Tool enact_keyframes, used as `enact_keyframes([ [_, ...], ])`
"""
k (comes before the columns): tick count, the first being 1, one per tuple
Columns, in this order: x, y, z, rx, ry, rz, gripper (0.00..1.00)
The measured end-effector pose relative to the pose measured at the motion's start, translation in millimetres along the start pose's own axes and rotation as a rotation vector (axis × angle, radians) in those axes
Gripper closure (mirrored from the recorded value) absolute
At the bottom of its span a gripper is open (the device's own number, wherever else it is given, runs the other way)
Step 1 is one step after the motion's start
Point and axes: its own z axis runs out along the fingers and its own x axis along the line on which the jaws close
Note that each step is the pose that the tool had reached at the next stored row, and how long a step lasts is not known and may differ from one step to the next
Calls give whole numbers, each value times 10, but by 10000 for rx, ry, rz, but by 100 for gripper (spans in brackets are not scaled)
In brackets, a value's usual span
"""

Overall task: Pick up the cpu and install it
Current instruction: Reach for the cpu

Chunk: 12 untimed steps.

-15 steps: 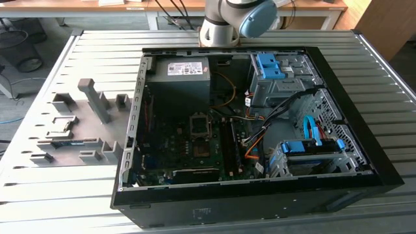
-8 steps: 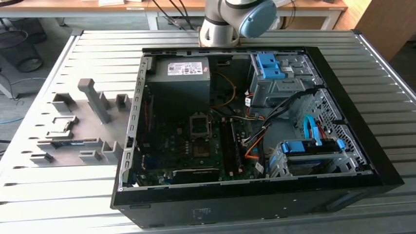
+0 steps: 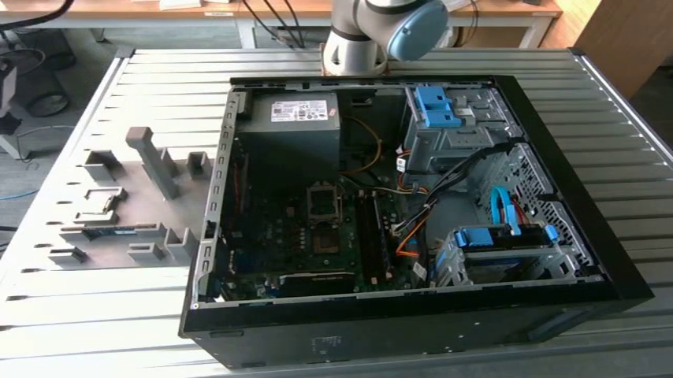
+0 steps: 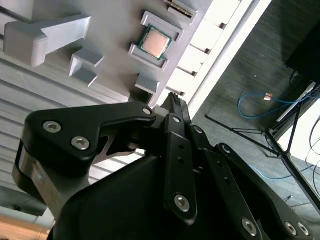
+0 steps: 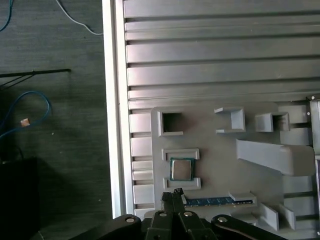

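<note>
Partly cropped, gripper closed — cpu sits in fixture.

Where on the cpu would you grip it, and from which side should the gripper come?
Grip the cpu by its two thin edges that stand free, coming straight down from above. It lies flat, metal top up, in a grey holder whose raised walls guard the other two edges, so a top-down pinch across the open pair looks best.
</note>
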Motion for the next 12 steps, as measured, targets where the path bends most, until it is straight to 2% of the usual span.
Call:
enact_keyframes([
  [3, -87, 4, 58, 5, 10, -1, 90],
  [12, -234, 9, 225, 5, 12, -1, 90],
])
